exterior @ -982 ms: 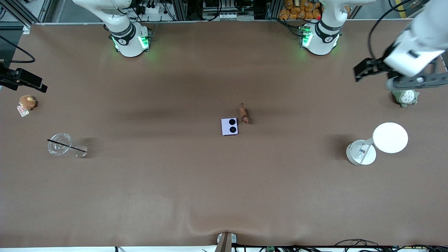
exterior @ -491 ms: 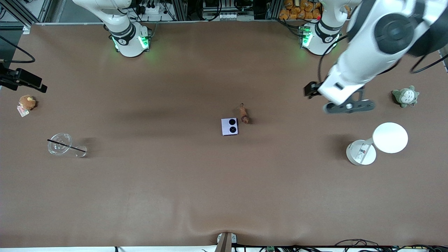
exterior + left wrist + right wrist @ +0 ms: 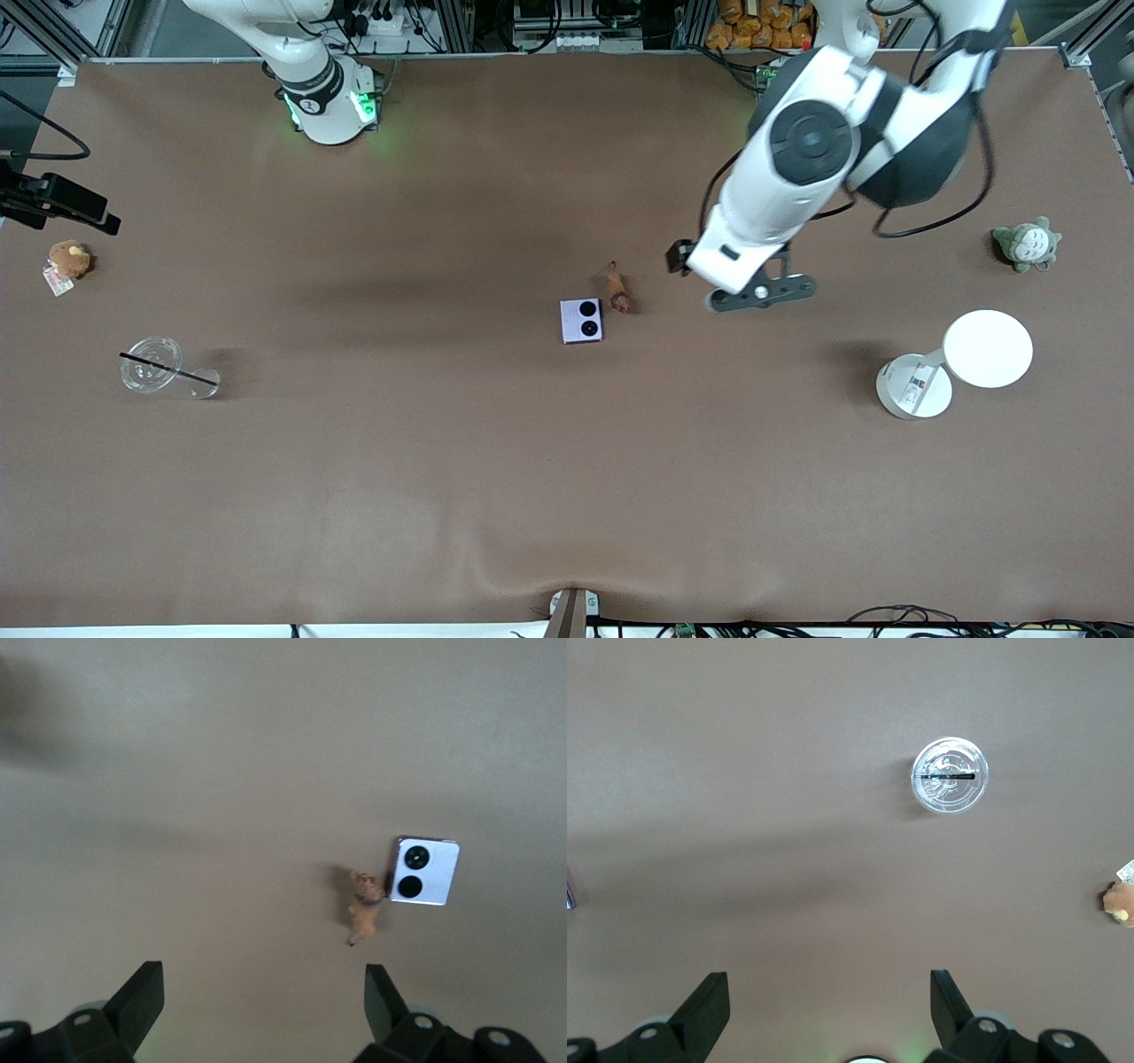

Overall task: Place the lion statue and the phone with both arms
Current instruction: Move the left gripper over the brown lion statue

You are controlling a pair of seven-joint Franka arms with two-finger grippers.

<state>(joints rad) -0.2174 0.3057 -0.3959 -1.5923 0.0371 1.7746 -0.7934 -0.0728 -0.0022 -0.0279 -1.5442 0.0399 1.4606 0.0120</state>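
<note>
Lion statue (image 3: 617,291): you had it lying on the brown table (image 3: 443,496) near the middle, just beside the phone and slightly farther from the front camera, on the side toward the left arm's end. In the left wrist view its head end (image 3: 366,906) came right up to the phone's edge; whether they touched you could not tell.
Phone (image 3: 581,320): folded, pale lavender, flat on the table with its two black camera circles facing up.
Left gripper (image 3: 262,990): your left arm reached in over the table; the pincer hung in the air with jaws spread wide and nothing between them. The lion and the phone lay near it, toward the right arm's end, not under the fingers (image 3: 142,992).
Right gripper (image 3: 828,992): jaws wide apart and empty, held over bare table at the right arm's end.
Clear cup (image 3: 152,364): upright with a black straw.
Brown plush (image 3: 69,259): at the table edge, tag attached.
Grey-green plush (image 3: 1026,244): at the left arm's end.
White stand (image 3: 988,348): round top, round base, nearer the front camera than the grey-green plush.
</note>
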